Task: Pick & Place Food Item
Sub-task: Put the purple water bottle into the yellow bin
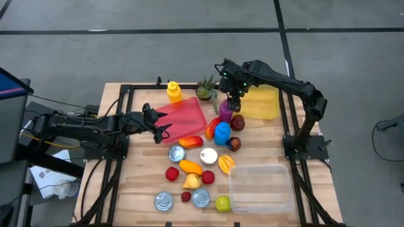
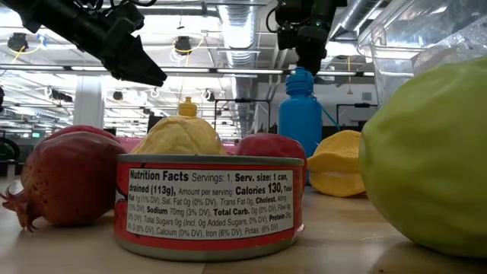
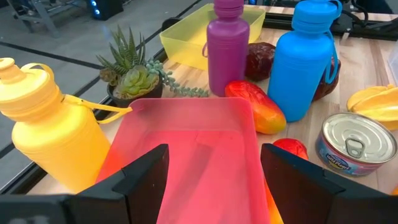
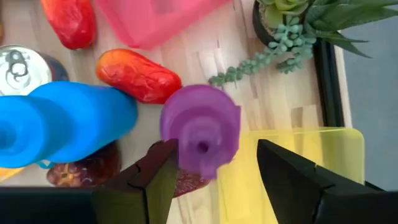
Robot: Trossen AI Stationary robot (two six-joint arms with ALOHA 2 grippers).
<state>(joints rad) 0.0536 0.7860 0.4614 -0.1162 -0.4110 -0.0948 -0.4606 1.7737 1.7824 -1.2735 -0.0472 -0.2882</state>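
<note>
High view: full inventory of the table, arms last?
bottles: 3; yellow at back, purple and blue mid-table
bins: 3; pink centre back, yellow back right, clear front right
succulent pot: 1, green, back edge
cans: 4, silver tops, centre and front
fruit pieces: about a dozen, red, orange, yellow, green, scattered centre to front
left gripper: open, empty, over pink bin's left edge
right gripper: open, above purple bottle

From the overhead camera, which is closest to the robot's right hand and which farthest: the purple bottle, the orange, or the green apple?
From the right hand:
1. Purple bottle, right beneath it.
2. Orange, mid-table, beside the clear container.
3. Green apple, at the table's near edge.
</note>
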